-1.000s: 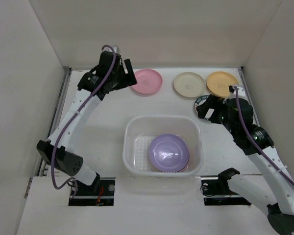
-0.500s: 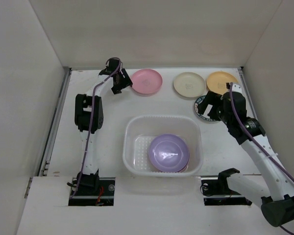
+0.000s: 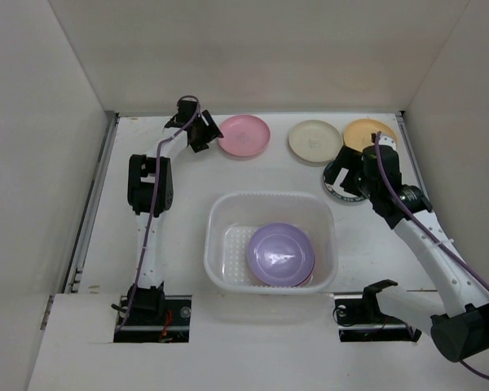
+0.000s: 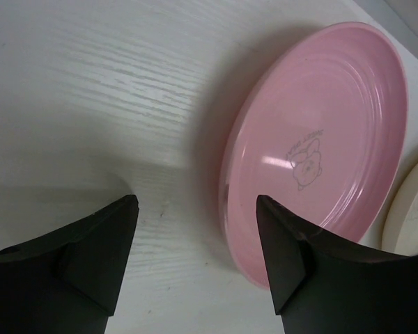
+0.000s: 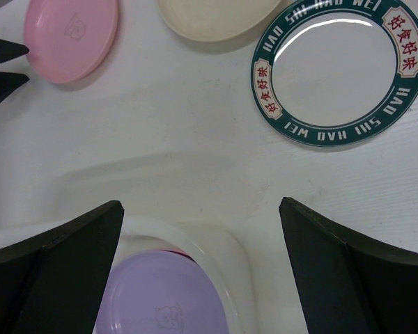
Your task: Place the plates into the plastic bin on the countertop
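The left gripper (image 4: 195,203) is held low beyond the far left corner of the plastic bin (image 3: 269,196). Its jaws are spread and empty, and the near rim of the pink plate (image 4: 320,139) is straddled, apparently to be pinched. The right gripper (image 5: 200,203) is poised over the bin's far right corner, jaws spread wide with nothing held, and the teal-rimmed plate (image 5: 338,69) is framed just beyond. A purple plate (image 3: 281,254) is already seated inside the bin. A cream plate (image 3: 314,140) and an orange-yellow plate (image 3: 367,130) are left on the countertop (image 3: 187,212) past its far side.
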